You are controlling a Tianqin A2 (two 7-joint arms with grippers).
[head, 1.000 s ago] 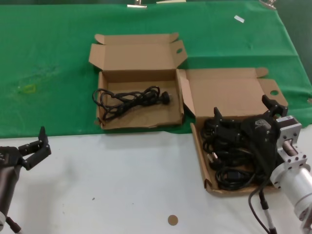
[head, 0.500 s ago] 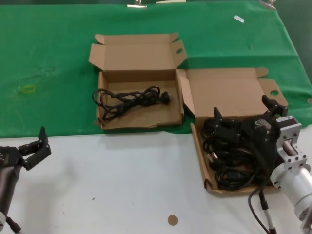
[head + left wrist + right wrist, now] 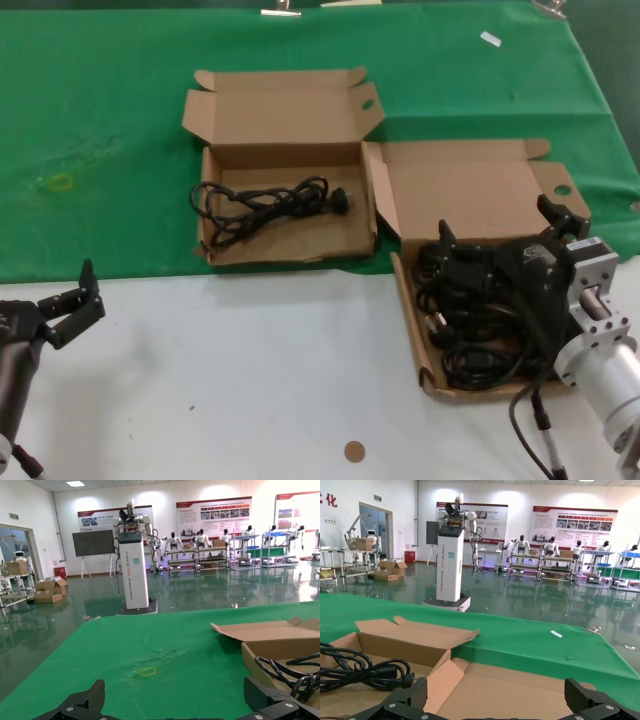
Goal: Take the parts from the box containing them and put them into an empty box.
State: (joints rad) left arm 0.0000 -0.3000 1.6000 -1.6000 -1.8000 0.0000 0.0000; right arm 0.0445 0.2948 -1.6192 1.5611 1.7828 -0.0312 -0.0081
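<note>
Cords first: tangled heap of black power cords (image 3: pixel 478 325), piled in the near half of the right-hand box (image 3: pixel 408 300), which lies on the white table (image 3: pixel 250 370) with its lid (image 3: pixel 470 195) folded back onto the green cloth (image 3: pixel 110 100).

Right gripper (image 3: pixel 495 217): released, fingers spread wide, grasping nothing. Hangs over the far end of that heap, one finger (image 3: pixel 445 238) toward the box's left wall, the other out by the lid's holed tab. Impossible to tell from the head view whether it touches the cords. Same wide spread in the right wrist view, both fingers (image 3: pixel 407 700) low at the edge, facing across the open lid (image 3: pixel 520 690).

Second box (image 3: pixel 215 150): farther back and to the left on the green cloth, lid up, near left corner dented. Holds a single cord (image 3: pixel 265 205) loosely looped across its floor, plug toward the right wall. Also seen from the right wrist as a dark coil (image 3: pixel 365 672) and from the left wrist just inside a cardboard wall (image 3: pixel 295 667).

Left gripper (image 3: pixel 68 290): parked over the white table at the near left, well apart from both boxes, likewise unclenched and holding nothing.

Elsewhere: small brown disc (image 3: pixel 353 451) on the table near the front edge, faint yellow mark (image 3: pixel 58 181) on the cloth at left.
</note>
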